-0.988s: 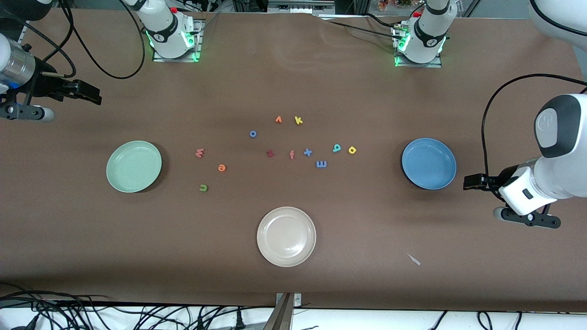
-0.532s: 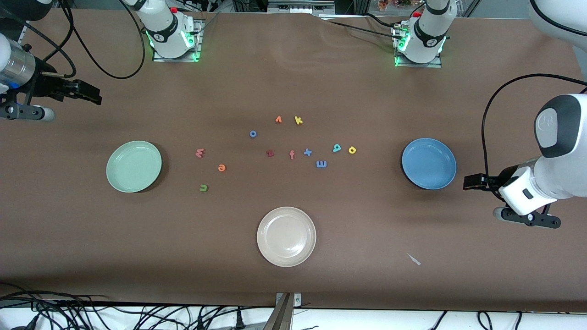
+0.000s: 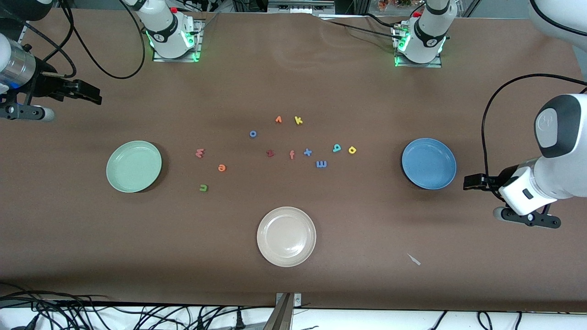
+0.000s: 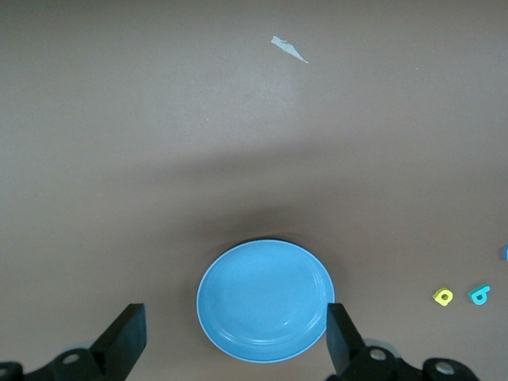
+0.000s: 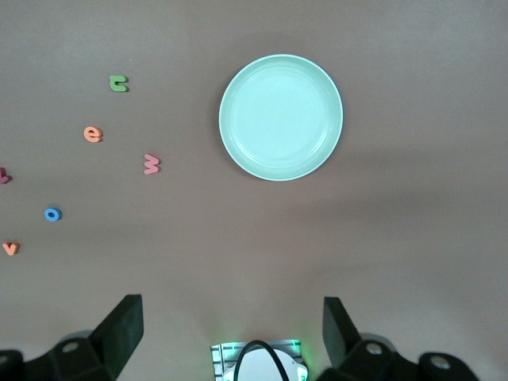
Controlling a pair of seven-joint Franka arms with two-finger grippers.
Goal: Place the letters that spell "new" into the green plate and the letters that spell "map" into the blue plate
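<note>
The green plate (image 3: 133, 166) (image 5: 280, 117) lies toward the right arm's end, with the salmon w (image 3: 199, 153), orange e (image 3: 222, 168) and dark green n (image 3: 203, 187) loose on the table beside it. At the left arm's end lies the blue plate (image 3: 429, 163) (image 4: 266, 300). Beside it are the light blue m (image 3: 321, 163), teal p (image 3: 336, 147) and yellow a (image 3: 352, 150). My right gripper (image 3: 89, 94) (image 5: 230, 341) hangs open and empty over bare table at its end. Over the table edge by the blue plate, my left gripper (image 3: 472, 182) (image 4: 234, 349) is open and empty.
A cream-white plate (image 3: 286, 236) sits nearer the front camera, mid-table. Other loose letters lie in the middle: yellow k (image 3: 298, 120), orange v (image 3: 278, 119), blue o (image 3: 252, 134), dark red z (image 3: 270, 153), salmon f (image 3: 292, 155), blue x (image 3: 307, 152). A white scrap (image 3: 414, 259) lies on the table.
</note>
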